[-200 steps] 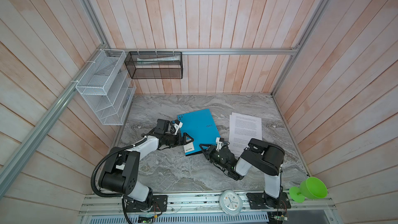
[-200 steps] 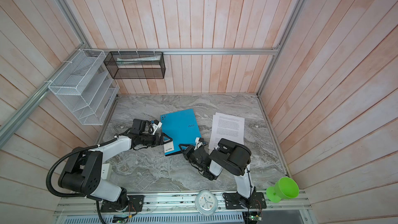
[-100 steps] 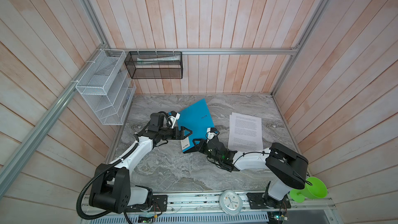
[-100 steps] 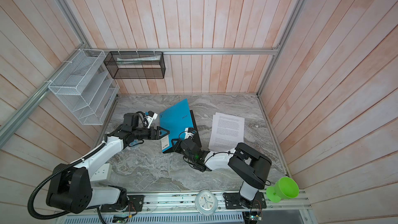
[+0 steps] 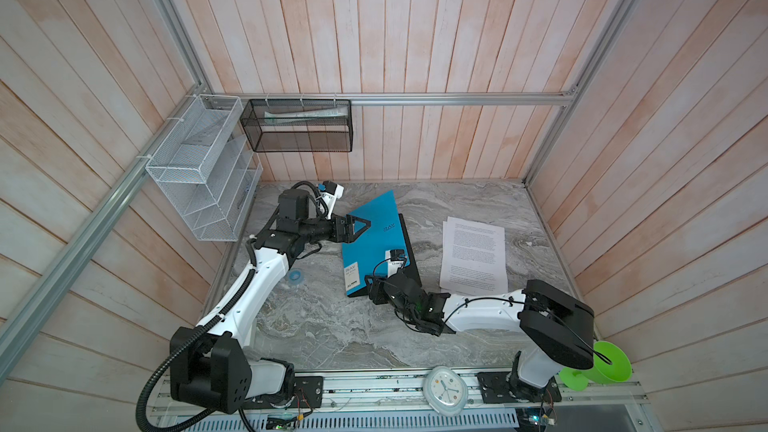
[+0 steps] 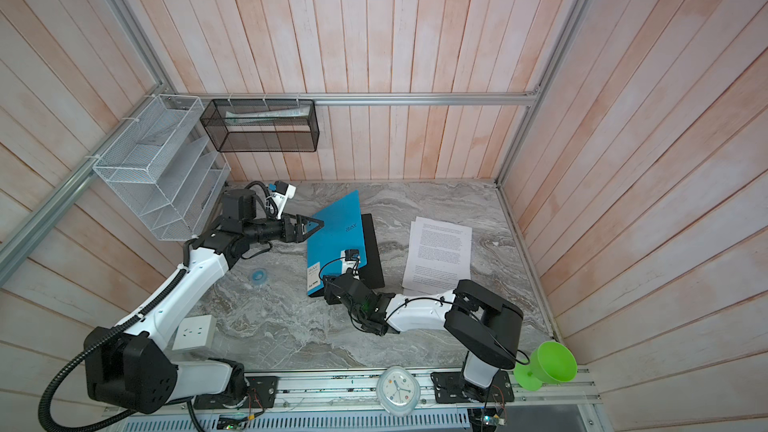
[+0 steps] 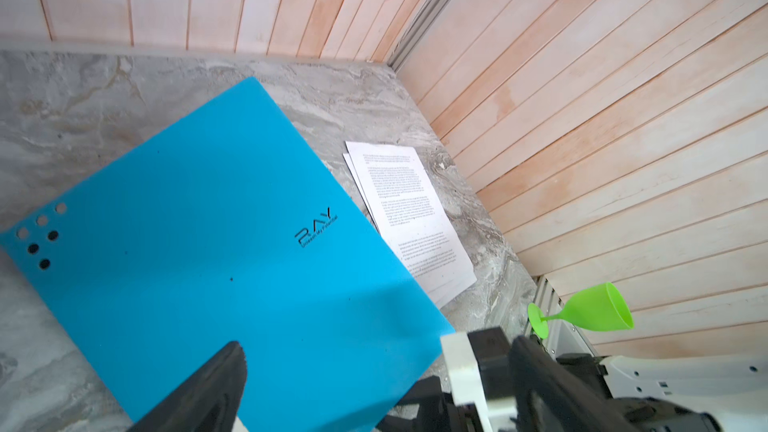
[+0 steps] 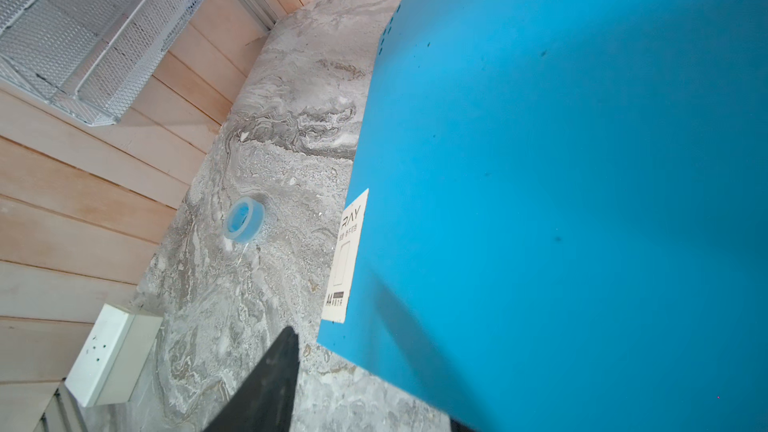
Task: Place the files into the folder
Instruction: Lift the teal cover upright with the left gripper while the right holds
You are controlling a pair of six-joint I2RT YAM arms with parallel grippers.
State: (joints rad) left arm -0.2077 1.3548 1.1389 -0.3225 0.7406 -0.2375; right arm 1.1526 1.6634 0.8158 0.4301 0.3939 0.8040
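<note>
Folder (image 5: 376, 238) mid-desk (image 5: 332, 338), blue cover tipped up, black inside bared beneath. Left jaws spread wide at the cover's left edge, not clamping. Right jaws at the folder's near edge; can't tell whether clamped. Papers (image 5: 473, 255) flat to the folder's right, apart, raised cover between them and left jaws. Tape roll (image 5: 295, 275) left of the folder. A second ago: folder shut, flat.

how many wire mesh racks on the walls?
2. A white mesh rack hangs on the left wall's rail; a black mesh basket hangs on the back wall's rail, right beside it. No others show in any view.
</note>
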